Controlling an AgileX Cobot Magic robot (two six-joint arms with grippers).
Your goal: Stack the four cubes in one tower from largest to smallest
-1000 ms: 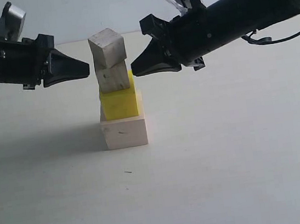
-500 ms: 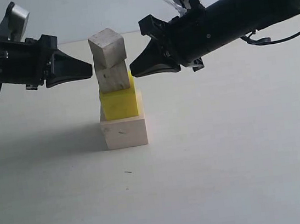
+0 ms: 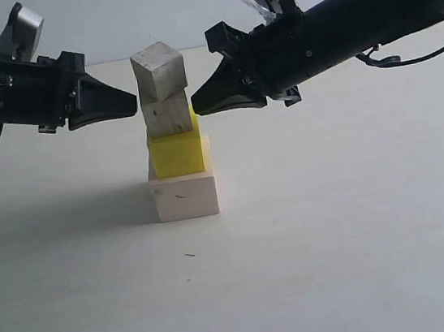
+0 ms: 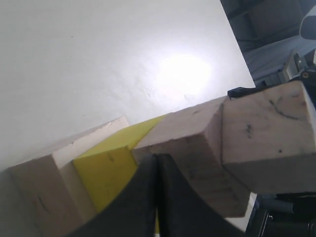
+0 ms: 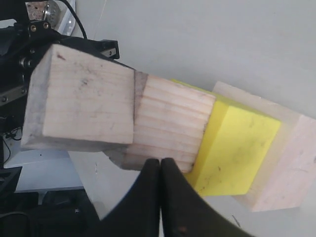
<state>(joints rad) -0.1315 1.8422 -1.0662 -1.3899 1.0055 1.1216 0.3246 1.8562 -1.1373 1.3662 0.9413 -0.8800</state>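
Tower [image 3: 173,139]: is being shown as one upright column of four cubes on the white table [image 3: 338,241], a little left of the middle of the exterior view.
Large pale wood cube [image 3: 185,195]: is being used as the base and is resting flat on the table.
Yellow cube [image 3: 176,154]: is being carried on the pale wood cube, with the base's edge showing past it on the right.
Speckled tan cube [image 3: 168,116]: is being carried on the yellow cube, third from the bottom.
Greyish-white cube [image 3: 159,70]: is being carried on top, twisted a little against the cubes below it.
Left gripper [image 3: 128,105]: is being held level on the left of the column, its tip just beside the seam between the two upper cubes. The fingers are being kept pressed together with nothing between them. Whether the tip is touching a cube cannot be told.
Right gripper [image 3: 198,106]: is being held on the right of the column, sloping down toward the speckled tan cube. The fingers are being kept pressed together and empty. Contact with the cube cannot be told.
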